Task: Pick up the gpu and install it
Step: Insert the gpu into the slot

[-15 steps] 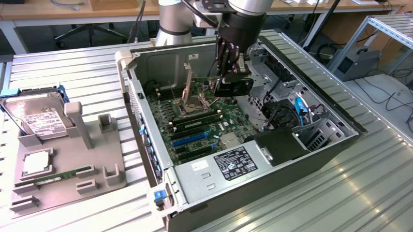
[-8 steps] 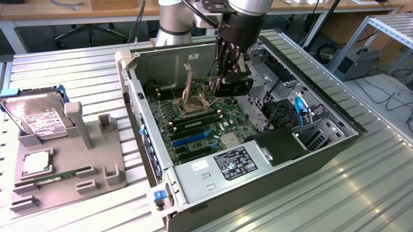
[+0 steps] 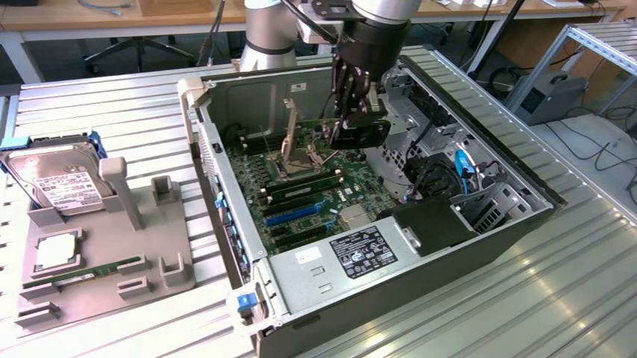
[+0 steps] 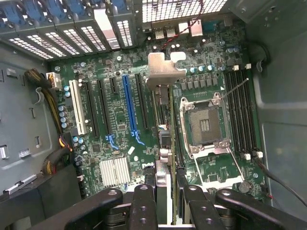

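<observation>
Fingers (image 4: 144, 208) clamped on the gpu (image 4: 164, 175): two black metal pairs pinch the thin card edge-on. Its bent silver bracket (image 4: 163, 72) sits at the far end from the gripper (image 4: 168, 194). The card hangs over the motherboard (image 4: 115, 120), between the long expansion slots and the square CPU socket (image 4: 205, 125); can't tell if it touches the board.

Exterior view, from its left to its right:
- Hard drive (image 3: 62, 186), silver box with a white label, stands tilted in a grey moulded fixture (image 3: 149, 224).
- Narrow green memory stick (image 3: 85, 271) lies flat in a groove of the same fixture.
- All of it sits on a ribbed aluminium table (image 3: 110, 112).
- Open PC case (image 3: 214, 134), grey sheet-metal walls, green board on its floor.
- Gripper (image 3: 359, 112) reaches straight down into the case, with the gpu (image 3: 360, 134) a dark slab at its tips, above the board.
- White-bordered label (image 3: 363, 252) on a flat grey plate at the near end of the case.
- Black boxy shroud (image 3: 433, 224) just beside it, cables behind.

Board detail in the wrist view: one blue slot (image 4: 129, 103), one white slot (image 4: 76, 108), a finned silver heatsink (image 4: 115, 171).
</observation>
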You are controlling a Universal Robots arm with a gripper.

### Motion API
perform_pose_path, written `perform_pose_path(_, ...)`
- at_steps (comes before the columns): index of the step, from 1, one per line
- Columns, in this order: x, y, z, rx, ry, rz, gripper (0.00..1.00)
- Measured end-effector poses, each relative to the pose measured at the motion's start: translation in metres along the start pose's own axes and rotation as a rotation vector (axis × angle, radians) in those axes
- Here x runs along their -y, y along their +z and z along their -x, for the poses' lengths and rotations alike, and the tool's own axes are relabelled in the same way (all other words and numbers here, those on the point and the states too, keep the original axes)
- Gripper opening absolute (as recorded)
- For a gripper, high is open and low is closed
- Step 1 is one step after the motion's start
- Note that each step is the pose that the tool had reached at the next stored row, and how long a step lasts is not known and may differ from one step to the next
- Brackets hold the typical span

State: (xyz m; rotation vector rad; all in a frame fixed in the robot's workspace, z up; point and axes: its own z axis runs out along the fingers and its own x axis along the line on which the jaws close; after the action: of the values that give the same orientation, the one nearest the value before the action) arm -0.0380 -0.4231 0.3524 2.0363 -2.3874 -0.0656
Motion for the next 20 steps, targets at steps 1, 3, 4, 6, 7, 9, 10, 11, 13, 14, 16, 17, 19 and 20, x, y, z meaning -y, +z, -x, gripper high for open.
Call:
perform_pose_path(1, 0.0, 0.0, 0.0, 0.0, -0.001, 0.0, 0.27)
perform_pose_path(3, 0.0, 0.0, 0.0, -0.0001, -0.003, 0.0001, 0.27)
perform_pose_path(4, 0.0, 0.0, 0.0, -0.0002, -0.004, 0.0001, 0.27)
perform_pose_path(6, 0.0, 0.0, 0.0, -0.0002, -0.006, 0.0001, 0.27)
perform_pose_path(7, 0.0, 0.0, 0.0, -0.0002, -0.007, 0.0001, 0.27)
perform_pose_path(9, 0.0, 0.0, 0.0, -0.0003, -0.008, 0.0002, 0.27)
perform_pose_path(10, 0.0, 0.0, 0.0, -0.0003, -0.009, 0.0002, 0.27)
perform_pose_path(11, 0.0, 0.0, 0.0, -0.0003, -0.009, 0.0002, 0.27)
perform_pose_path(13, 0.0, 0.0, 0.0, -0.0004, -0.01, 0.0003, 0.27)
perform_pose_path(14, 0.0, 0.0, 0.0, -0.0005, -0.011, 0.0003, 0.27)
perform_pose_path(16, 0.0, 0.0, 0.0, -0.0005, -0.012, 0.0003, 0.27)
perform_pose_path(17, 0.0, 0.0, 0.0, -0.0005, -0.012, 0.0003, 0.27)
perform_pose_path(19, 0.0, 0.0, 0.0, -0.0006, -0.014, 0.0003, 0.27)
perform_pose_path(20, 0.0, 0.0, 0.0, -0.0007, -0.015, 0.0003, 0.27)
